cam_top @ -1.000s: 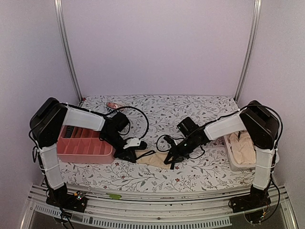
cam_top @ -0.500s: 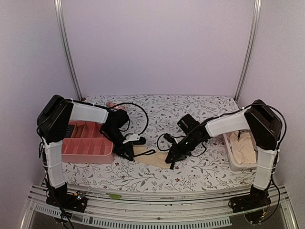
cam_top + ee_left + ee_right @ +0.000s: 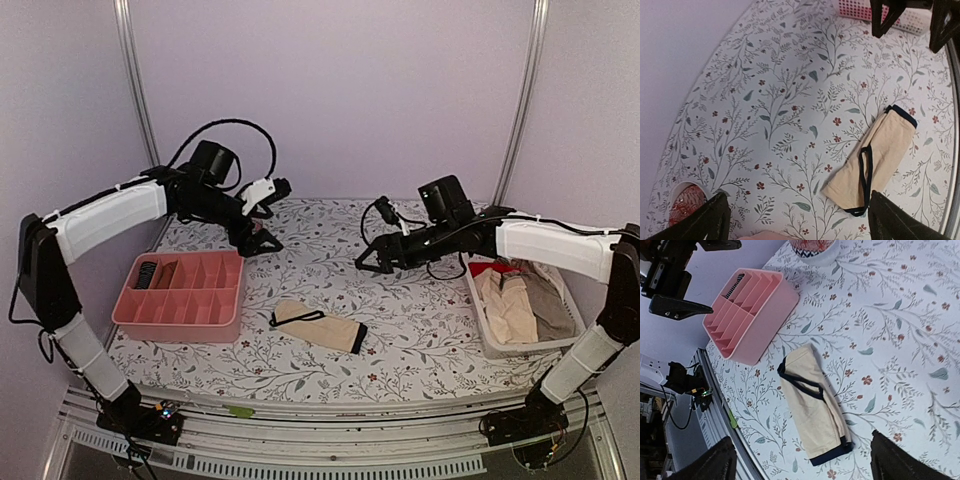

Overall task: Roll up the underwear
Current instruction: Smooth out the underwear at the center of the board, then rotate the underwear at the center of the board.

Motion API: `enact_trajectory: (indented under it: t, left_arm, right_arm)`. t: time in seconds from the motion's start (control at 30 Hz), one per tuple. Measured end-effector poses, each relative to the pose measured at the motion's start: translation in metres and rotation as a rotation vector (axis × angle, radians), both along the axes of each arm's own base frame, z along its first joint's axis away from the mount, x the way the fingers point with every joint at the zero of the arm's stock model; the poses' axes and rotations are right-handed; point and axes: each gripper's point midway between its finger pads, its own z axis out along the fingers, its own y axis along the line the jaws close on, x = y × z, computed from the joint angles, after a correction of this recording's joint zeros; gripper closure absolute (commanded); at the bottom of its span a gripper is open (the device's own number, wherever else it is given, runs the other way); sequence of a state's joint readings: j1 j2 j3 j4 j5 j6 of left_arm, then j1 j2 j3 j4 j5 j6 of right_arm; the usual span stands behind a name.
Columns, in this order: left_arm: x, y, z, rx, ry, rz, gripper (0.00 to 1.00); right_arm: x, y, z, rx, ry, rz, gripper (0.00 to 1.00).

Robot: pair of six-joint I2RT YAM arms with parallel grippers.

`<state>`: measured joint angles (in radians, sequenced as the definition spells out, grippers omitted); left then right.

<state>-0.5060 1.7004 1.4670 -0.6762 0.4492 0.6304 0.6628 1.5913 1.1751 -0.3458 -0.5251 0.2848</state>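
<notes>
One underwear (image 3: 318,325) of beige cloth with black trim lies folded into a narrow strip on the flowered table, in front of the middle. It also shows in the left wrist view as the underwear (image 3: 879,156) and in the right wrist view as the underwear (image 3: 812,405). My left gripper (image 3: 270,215) hangs open high above the back left, well clear of it. My right gripper (image 3: 372,238) is open too, raised over the back middle. Nothing is between either pair of fingers. More beige garments (image 3: 510,305) lie in the white basket.
A pink divided tray (image 3: 180,290) stands at the left, its near wall by the table's front. A white basket (image 3: 490,340) sits at the right edge. A small patterned bowl (image 3: 812,249) stands at the back left of the table.
Both grippers have opened, let go of the underwear and risen up and back from the table. The underwear stays folded on the table.
</notes>
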Motion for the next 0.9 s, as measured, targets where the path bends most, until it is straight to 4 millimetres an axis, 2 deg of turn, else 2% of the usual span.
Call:
enact_trajectory:
  t: [0.07, 0.13, 0.2, 0.27, 0.33, 0.4, 0.47, 0.5, 0.57, 0.63, 0.73, 0.83, 0.9]
  left_arm:
    - [0.010, 0.004, 0.037, -0.050, -0.093, 0.080, 0.04]
    - [0.012, 0.009, 0.052, -0.070, -0.135, 0.117, 0.04]
    - [0.010, 0.007, 0.043, -0.046, -0.104, 0.098, 0.04]
    - [0.005, 0.000, 0.013, -0.005, 0.005, 0.059, 0.04]
    - [-0.006, -0.002, -0.028, 0.038, 0.122, 0.038, 0.04]
    - [-0.032, 0.004, -0.077, 0.106, 0.235, 0.026, 0.08]
    - [-0.072, 0.013, -0.120, 0.189, 0.332, 0.002, 0.20]
    - [-0.091, 0.016, -0.137, 0.231, 0.365, -0.016, 0.29]
    - [-0.118, 0.014, -0.156, 0.283, 0.391, -0.053, 0.45]
    - [-0.130, 0.007, -0.164, 0.300, 0.394, -0.072, 0.58]
    - [-0.123, -0.002, -0.169, 0.284, 0.376, -0.050, 0.68]
    - [-0.112, -0.003, -0.184, 0.292, 0.373, -0.006, 0.71]
    - [-0.104, -0.007, -0.183, 0.282, 0.357, 0.012, 0.71]
  right_arm:
    - [0.017, -0.009, 0.025, 0.030, -0.108, -0.047, 0.01]
    - [0.031, -0.016, 0.042, 0.067, -0.172, -0.084, 0.01]
    - [0.042, -0.019, 0.053, 0.109, -0.203, -0.097, 0.01]
    - [0.049, -0.021, 0.049, 0.115, -0.178, -0.086, 0.09]
    - [0.058, -0.017, 0.036, 0.097, -0.143, -0.061, 0.15]
    - [0.064, -0.010, 0.011, 0.061, -0.077, -0.022, 0.17]
    - [0.064, -0.009, -0.020, 0.008, -0.007, 0.002, 0.22]
    - [0.063, -0.009, -0.034, -0.018, 0.022, 0.009, 0.25]
    - [0.059, -0.012, -0.064, -0.080, 0.093, 0.020, 0.30]
    - [0.056, -0.014, -0.089, -0.135, 0.147, 0.026, 0.35]
    - [0.053, -0.015, -0.115, -0.198, 0.193, 0.039, 0.46]
    - [0.047, -0.010, -0.132, -0.237, 0.214, 0.064, 0.56]
    - [0.040, -0.001, -0.141, -0.255, 0.227, 0.092, 0.61]
